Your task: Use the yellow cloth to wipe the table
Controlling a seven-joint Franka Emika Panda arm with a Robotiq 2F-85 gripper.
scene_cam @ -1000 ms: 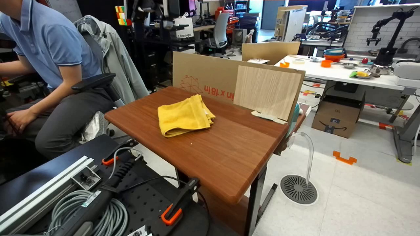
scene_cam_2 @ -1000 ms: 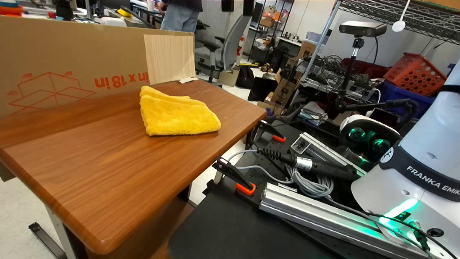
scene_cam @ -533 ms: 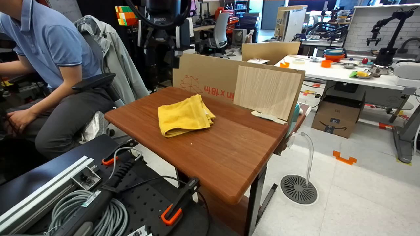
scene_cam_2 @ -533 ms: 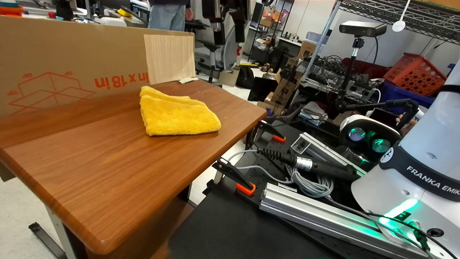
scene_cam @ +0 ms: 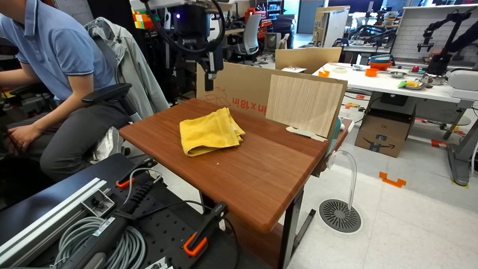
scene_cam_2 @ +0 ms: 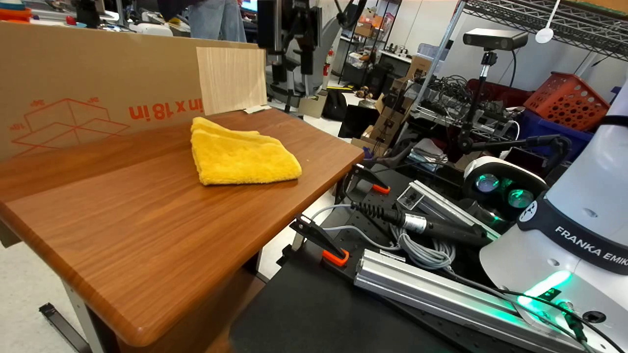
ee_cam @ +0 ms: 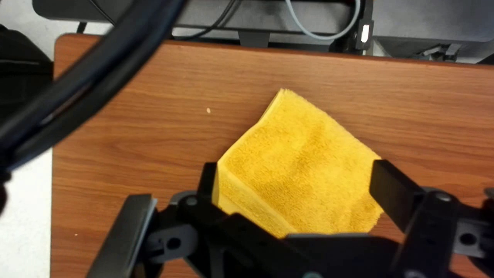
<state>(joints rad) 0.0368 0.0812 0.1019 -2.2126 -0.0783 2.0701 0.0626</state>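
A folded yellow cloth [scene_cam: 211, 132] lies on the brown wooden table [scene_cam: 261, 175]. It also shows in an exterior view [scene_cam_2: 243, 157] and in the wrist view [ee_cam: 301, 154], where the gripper body covers its lower part. My gripper [ee_cam: 297, 181] is open with nothing between its fingers. In the wrist view its fingers frame the cloth from both sides. The gripper hangs well above the table and apart from the cloth in both exterior views [scene_cam: 192, 80] [scene_cam_2: 293, 73].
A cardboard sheet [scene_cam_2: 108, 83] with a wood-grain panel [scene_cam: 304, 106] stands along one table edge. Clamps [scene_cam: 205, 228], coiled cable [scene_cam: 130, 243] and an aluminium bar [scene_cam_2: 427, 294] lie on the black robot base beside the table. A small pale speck [ee_cam: 208, 111] lies on the table. A person [scene_cam: 67, 74] sits nearby.
My gripper has come down from the top of both exterior views toward the table above the cloth. The cloth has not moved. A person in the background has shifted.
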